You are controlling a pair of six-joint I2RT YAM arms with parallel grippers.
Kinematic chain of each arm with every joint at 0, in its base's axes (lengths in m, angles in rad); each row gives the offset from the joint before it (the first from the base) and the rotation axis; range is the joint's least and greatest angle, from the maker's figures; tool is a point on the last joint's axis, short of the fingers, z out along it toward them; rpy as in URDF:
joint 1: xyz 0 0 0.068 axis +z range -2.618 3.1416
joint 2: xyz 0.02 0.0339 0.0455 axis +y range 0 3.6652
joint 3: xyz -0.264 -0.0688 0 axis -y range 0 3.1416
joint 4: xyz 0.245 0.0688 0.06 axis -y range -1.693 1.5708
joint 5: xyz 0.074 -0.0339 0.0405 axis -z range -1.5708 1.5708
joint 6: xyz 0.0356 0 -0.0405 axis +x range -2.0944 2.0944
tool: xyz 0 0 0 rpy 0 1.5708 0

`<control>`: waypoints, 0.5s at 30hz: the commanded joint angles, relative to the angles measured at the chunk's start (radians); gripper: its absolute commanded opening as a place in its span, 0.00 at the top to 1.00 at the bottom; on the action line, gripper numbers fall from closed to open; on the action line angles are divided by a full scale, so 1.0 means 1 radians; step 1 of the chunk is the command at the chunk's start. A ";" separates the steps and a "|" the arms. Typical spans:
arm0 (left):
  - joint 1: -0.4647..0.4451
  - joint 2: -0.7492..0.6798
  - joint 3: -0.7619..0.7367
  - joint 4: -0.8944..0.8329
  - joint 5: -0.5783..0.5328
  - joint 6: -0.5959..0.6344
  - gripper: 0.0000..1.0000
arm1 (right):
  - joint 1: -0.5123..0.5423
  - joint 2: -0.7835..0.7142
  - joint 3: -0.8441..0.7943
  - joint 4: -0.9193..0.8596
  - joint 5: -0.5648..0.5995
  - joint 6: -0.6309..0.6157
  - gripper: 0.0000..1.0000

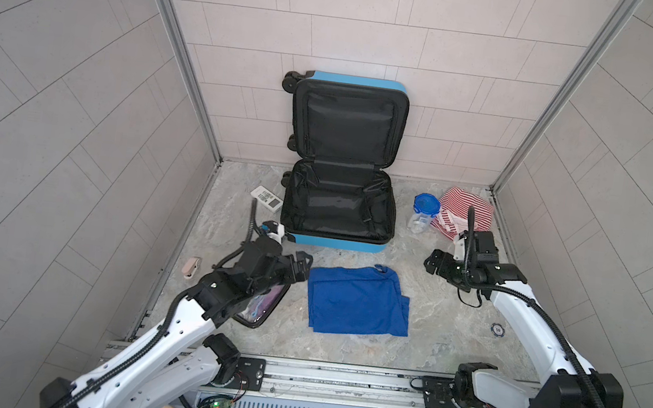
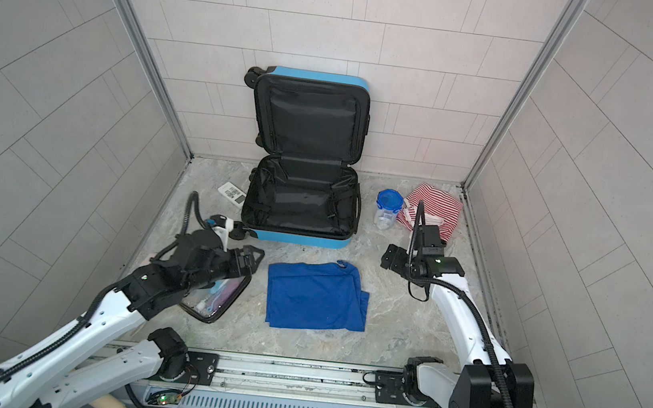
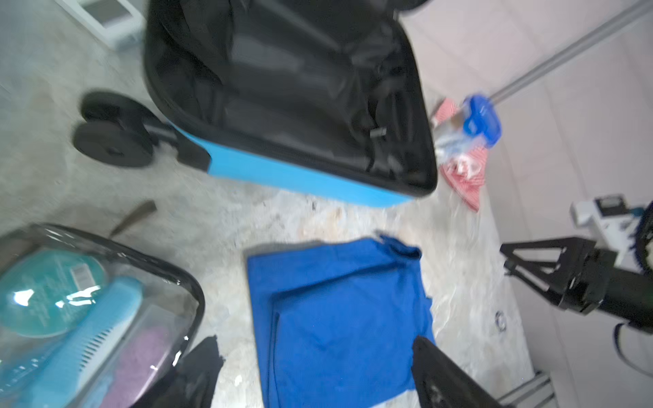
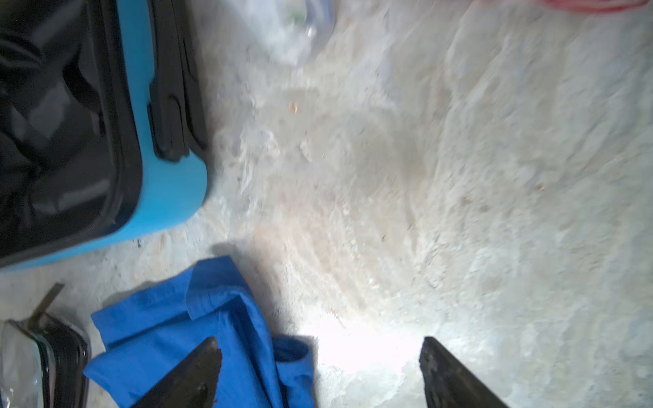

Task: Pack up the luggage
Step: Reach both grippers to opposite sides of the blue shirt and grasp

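Note:
The luggage (image 1: 337, 243) (image 2: 300, 239) lies open at the back of the floor. Its lid leans against the rear wall, and only black lining shows inside. A folded blue cloth (image 1: 357, 300) (image 2: 316, 296) (image 3: 339, 318) (image 4: 176, 335) lies in front of it. My left gripper (image 1: 303, 267) (image 2: 251, 259) (image 3: 314, 342) hovers at the cloth's left edge, open, with nothing between its fingers. My right gripper (image 1: 433, 261) (image 2: 390, 256) (image 4: 319, 341) hangs over bare floor to the right of the cloth, open and holding nothing.
A clear black-trimmed toiletry pouch (image 1: 258, 306) (image 3: 70, 318) lies under my left arm. A white remote (image 1: 267, 198) sits left of the suitcase. At the back right are a blue-lidded clear container (image 1: 424, 212) and a red-striped cloth (image 1: 466, 212). A beige item (image 1: 191, 267) lies at the far left.

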 commanded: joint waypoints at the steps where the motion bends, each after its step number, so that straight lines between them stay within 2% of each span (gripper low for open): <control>1: -0.101 0.119 -0.032 0.039 -0.106 -0.148 0.10 | 0.064 -0.003 -0.027 -0.014 0.005 0.041 0.10; 8: -0.208 0.379 -0.013 0.129 -0.089 -0.219 0.09 | 0.187 -0.001 -0.116 0.024 0.032 0.101 0.10; 12: -0.218 0.456 -0.025 0.149 -0.065 -0.250 0.07 | 0.235 -0.013 -0.171 0.051 0.027 0.134 0.08; 15: -0.222 0.469 -0.049 0.150 -0.064 -0.271 0.00 | 0.270 -0.030 -0.201 0.071 0.019 0.154 0.06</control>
